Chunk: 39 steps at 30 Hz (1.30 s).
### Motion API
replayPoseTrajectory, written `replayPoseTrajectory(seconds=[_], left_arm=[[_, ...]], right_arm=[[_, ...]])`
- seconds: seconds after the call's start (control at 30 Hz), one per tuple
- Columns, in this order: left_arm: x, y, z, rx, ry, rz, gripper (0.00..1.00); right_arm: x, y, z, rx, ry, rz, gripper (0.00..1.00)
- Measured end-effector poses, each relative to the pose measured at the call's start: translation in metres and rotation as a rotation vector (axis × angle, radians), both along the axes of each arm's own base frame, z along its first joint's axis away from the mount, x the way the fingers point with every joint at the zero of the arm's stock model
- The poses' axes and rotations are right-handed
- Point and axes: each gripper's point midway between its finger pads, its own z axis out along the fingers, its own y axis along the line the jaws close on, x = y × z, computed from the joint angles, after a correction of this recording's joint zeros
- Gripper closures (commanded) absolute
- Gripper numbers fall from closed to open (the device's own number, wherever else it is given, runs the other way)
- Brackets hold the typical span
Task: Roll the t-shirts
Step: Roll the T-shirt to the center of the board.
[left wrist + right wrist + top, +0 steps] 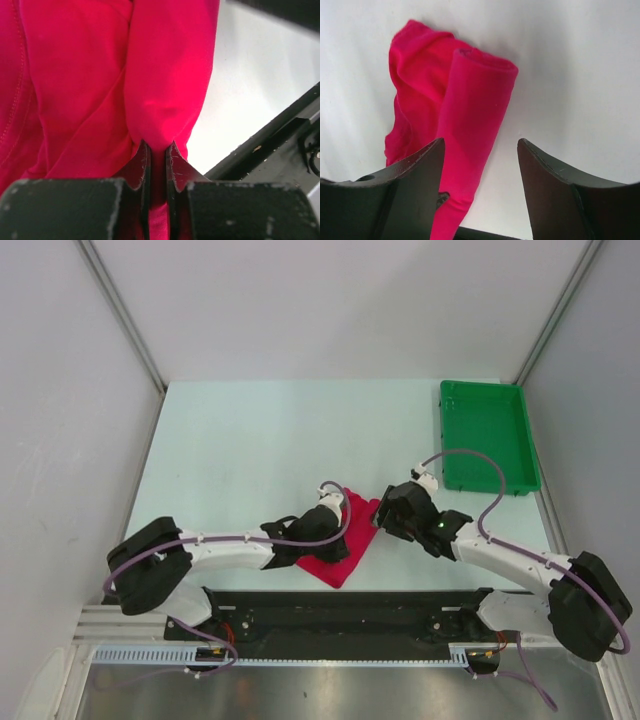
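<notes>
**Red t-shirt pinched by the left pincer, right pincer gaping beside it**

From above, the crimson t-shirt (348, 545) lies bunched into a small, narrow bundle at the middle of the bench's (250, 440) near edge, just short of the black rail (380, 605) that runs along that edge. The left pincer (335, 508) sits on top of the bundle, and its arm covers much of the cloth. The right pincer (380, 516) hangs just beside the bundle's right tip. A green tray (443, 440) stands well apart at the far right corner.

The top view cannot show how either pincer stands; the wrist views do. The left wrist camera shows its two fingers (177, 165) clenched almost together on a raised fold of the red cloth, a thin strip of fabric squeezed between them. Stitched seams and overlapping folds fill most of that picture, with pale bench to the right and the dark rail crossing the lower right corner.

The right wrist camera shows what the overhead view hides under the arms: one part of the shirt forms a rolled tube with a rounded, open end, while looser crumpled cloth lies beside it. The right pincer's fingers (415, 175) stand wide apart, released and grasping nothing. The tube runs down between them, close against one finger and clear of the other; whether it touches that near finger cannot be told.
</notes>
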Motion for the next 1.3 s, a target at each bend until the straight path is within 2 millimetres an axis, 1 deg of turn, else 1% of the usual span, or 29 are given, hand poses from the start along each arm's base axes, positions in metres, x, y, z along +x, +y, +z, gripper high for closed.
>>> replayPoseTrajectory(seconds=[0.1,0.23,0.3,0.4,0.5,0.53,0.63,0.73,0.87,0.93,1.03,1.13,1.2,1.3], left_arm=[[0.002,0.002,-0.001,-0.023,0.033,0.007,0.96],[0.003,0.003,-0.001,-0.041,0.056,0.009,0.97],[0.003,0.003,-0.001,-0.044,0.059,0.008,0.97],[0.003,0.005,0.0,-0.049,0.056,0.009,0.95],[0.004,0.006,0.001,-0.05,0.053,0.012,0.8],[0.005,0.007,0.002,-0.05,0.05,0.012,0.64],[0.006,0.012,0.004,-0.032,0.029,0.01,0.46],[0.01,0.021,0.01,-0.006,-0.005,0.021,0.38],[0.018,0.037,0.025,0.048,-0.083,0.058,0.35],[0.025,0.04,0.037,0.074,-0.135,0.068,0.34],[0.029,0.032,0.055,0.101,-0.218,0.05,0.34],[0.022,0.013,0.068,0.118,-0.289,-0.007,0.33],[0.016,0.003,0.067,0.143,-0.315,-0.043,0.33],[0.01,-0.004,0.055,0.216,-0.336,-0.073,0.3]], right_arm=[[-0.009,0.005,-0.005,-0.005,0.013,0.022,0.36],[-0.009,0.012,-0.008,0.001,0.012,0.035,0.38],[-0.008,0.015,-0.015,-0.007,0.024,0.036,0.38],[-0.007,0.017,-0.031,-0.031,0.053,0.039,0.38],[-0.005,0.021,-0.043,-0.045,0.079,0.045,0.37],[-0.004,0.023,-0.045,-0.046,0.085,0.048,0.36],[0.002,0.031,-0.046,-0.047,0.091,0.059,0.34],[0.007,0.036,-0.045,-0.049,0.093,0.064,0.32],[0.01,0.04,-0.046,-0.051,0.099,0.067,0.29],[0.01,0.041,-0.047,-0.052,0.1,0.068,0.29],[0.011,0.043,-0.047,-0.053,0.102,0.071,0.28],[0.013,0.045,-0.047,-0.058,0.105,0.077,0.28],[0.015,0.047,-0.047,-0.062,0.107,0.083,0.28],[0.016,0.049,-0.049,-0.064,0.112,0.086,0.28]])
